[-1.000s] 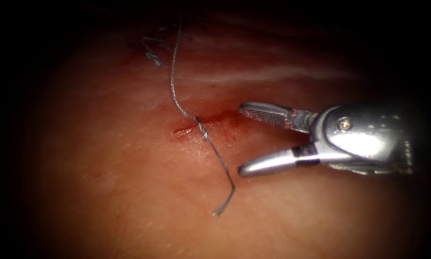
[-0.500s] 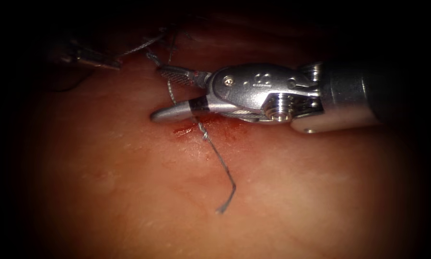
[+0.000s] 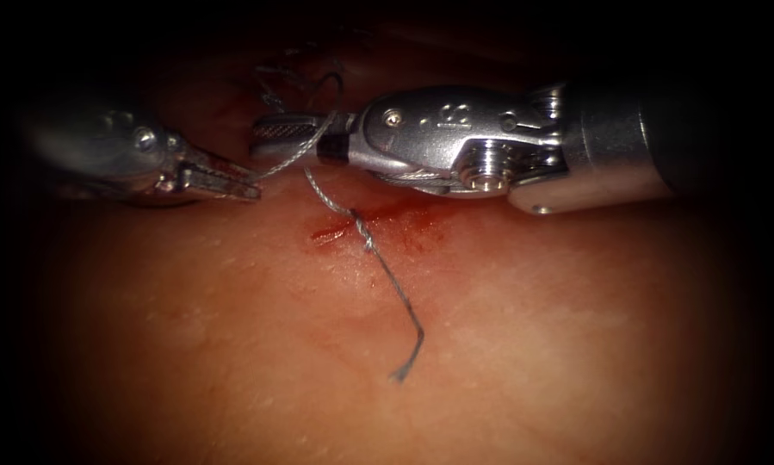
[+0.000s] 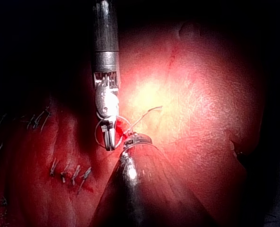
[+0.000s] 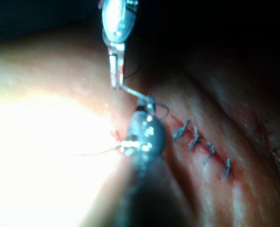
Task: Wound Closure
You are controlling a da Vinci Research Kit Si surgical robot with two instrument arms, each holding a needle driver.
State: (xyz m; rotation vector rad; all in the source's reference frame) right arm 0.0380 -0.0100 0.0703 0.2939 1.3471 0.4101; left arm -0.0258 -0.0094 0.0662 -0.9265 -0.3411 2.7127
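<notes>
Our left silver end effector (image 3: 247, 187) grips the thin grey thread (image 3: 294, 155); our right silver end effector (image 3: 270, 138) has it looped around its jaws above the knot at the short red cut (image 3: 369, 222) in pink tissue (image 3: 490, 344). Trimming step, we judge. Needle unseen.

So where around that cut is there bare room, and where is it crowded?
Bare tissue spreads below the cut, left and right of the loose thread end. Crowded above the cut: the left claw shut on the thread, the right claw with it looped around its jaws. No needle visible.
</notes>
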